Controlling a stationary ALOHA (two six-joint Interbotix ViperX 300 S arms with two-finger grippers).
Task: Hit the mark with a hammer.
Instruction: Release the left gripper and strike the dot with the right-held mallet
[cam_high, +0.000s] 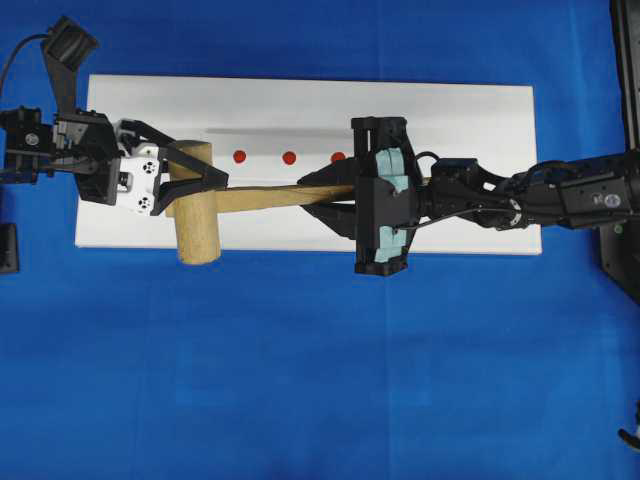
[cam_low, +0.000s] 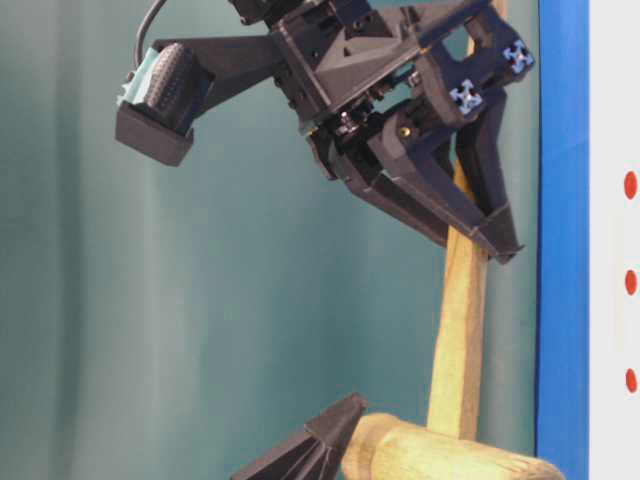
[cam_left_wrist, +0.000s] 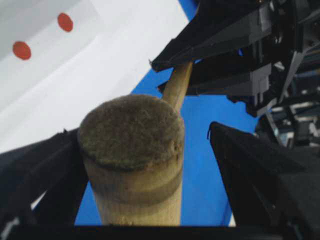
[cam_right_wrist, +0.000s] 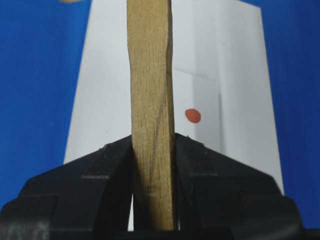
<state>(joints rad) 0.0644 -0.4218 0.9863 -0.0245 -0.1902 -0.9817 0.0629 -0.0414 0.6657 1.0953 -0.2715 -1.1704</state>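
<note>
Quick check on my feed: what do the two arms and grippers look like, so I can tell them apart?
Both are black with angular, tapering black fingers. The left gripper has a white block with small dark markings behind its fingers. The right gripper carries a boxy black camera housing with pale teal padding, and black cables run along its arm.

Right gripper (cam_high: 335, 190) apparently clamps hammer (cam_high: 200, 215) handle over white board (cam_high: 480, 110).

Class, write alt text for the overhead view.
The right gripper clamps the handle of a wooden hammer above a white board with three red marks. The left gripper straddles its head, jaws open.
</note>
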